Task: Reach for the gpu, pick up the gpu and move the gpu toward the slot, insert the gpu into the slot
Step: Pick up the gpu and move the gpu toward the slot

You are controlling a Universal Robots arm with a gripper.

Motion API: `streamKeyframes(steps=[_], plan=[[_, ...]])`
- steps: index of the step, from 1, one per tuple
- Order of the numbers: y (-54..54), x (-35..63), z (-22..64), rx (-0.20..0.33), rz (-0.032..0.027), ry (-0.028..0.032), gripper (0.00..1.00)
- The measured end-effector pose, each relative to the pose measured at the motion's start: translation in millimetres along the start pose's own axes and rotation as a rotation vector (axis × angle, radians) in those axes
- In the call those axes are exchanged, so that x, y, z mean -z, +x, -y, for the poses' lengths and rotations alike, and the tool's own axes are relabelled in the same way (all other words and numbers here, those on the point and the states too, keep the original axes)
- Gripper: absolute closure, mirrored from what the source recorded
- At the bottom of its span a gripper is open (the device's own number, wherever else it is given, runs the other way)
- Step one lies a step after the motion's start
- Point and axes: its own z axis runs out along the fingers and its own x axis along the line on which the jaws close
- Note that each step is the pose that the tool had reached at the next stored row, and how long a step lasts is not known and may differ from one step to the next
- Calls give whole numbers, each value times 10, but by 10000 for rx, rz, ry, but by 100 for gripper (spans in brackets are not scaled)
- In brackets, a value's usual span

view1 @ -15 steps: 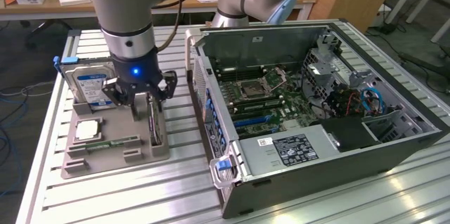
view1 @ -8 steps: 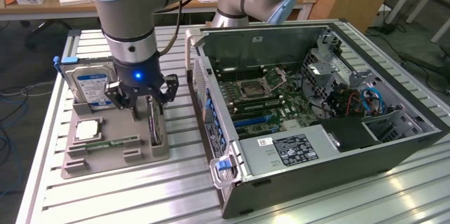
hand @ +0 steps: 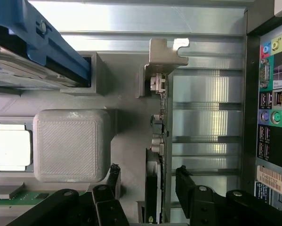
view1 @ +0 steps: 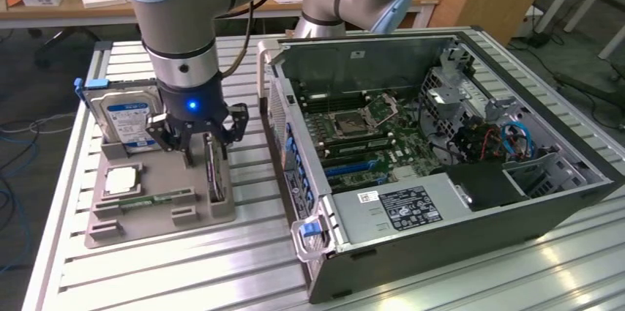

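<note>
The gripper stands wide and holds nothing. Its 2 fingers straddle the gpu, with a clear gap on each side. The gpu stands on edge in the grey holder on the table, straight below the gripper rather than off to either side. On the exterior view's clock face the card's long axis runs from 12 to 6, parallel to the finger pads, and its flat faces look toward 3 and 9. Its silver bracket is at the 12 o'clock end, on the side of the hard drive. The open computer case lies at 3 o'clock from the gripper. The slot, as I judge it, is 1 of the blue connectors on the motherboard, well apart from the card
</note>
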Motion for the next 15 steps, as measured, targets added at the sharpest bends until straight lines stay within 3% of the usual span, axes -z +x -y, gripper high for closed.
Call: streamKeyframes(steps=[4,11,15], plan=[[0,0,0,0,0,0,43],[0,1,0,0,-1,2,72],[0,0,0,0,-1,2,74]])
